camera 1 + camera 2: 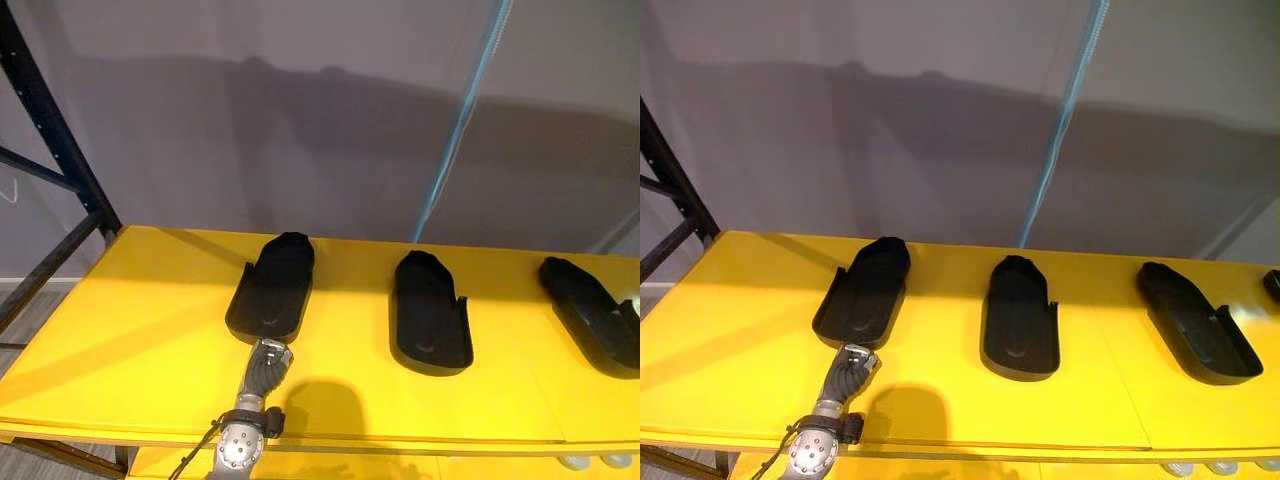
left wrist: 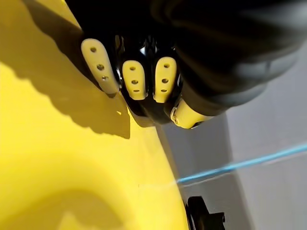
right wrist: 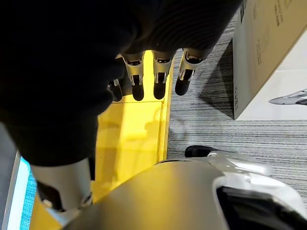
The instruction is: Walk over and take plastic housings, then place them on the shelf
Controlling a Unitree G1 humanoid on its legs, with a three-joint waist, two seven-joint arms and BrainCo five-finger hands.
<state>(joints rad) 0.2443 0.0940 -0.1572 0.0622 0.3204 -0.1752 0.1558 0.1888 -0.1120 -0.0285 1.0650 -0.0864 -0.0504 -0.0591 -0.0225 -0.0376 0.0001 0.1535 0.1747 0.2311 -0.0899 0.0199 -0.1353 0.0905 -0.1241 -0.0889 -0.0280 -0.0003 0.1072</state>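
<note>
Yellow shelf board [image 1: 150,340]: three black housings in a row across mid-frame.
- Left housing [image 1: 275,285], middle housing [image 1: 430,312] and right housing [image 1: 590,312] stand well apart, with bare yellow lanes between them.
- Lower left and the front strip are bare board.
- Left hand [image 1: 265,365] sits at the left housing's near end.
- Grey wall [image 1: 300,120] closes the back.
- Dark upright frame [image 1: 55,140] stands at upper left.
- Pale blue strip [image 1: 460,120] slants down at upper right of centre.
</note>
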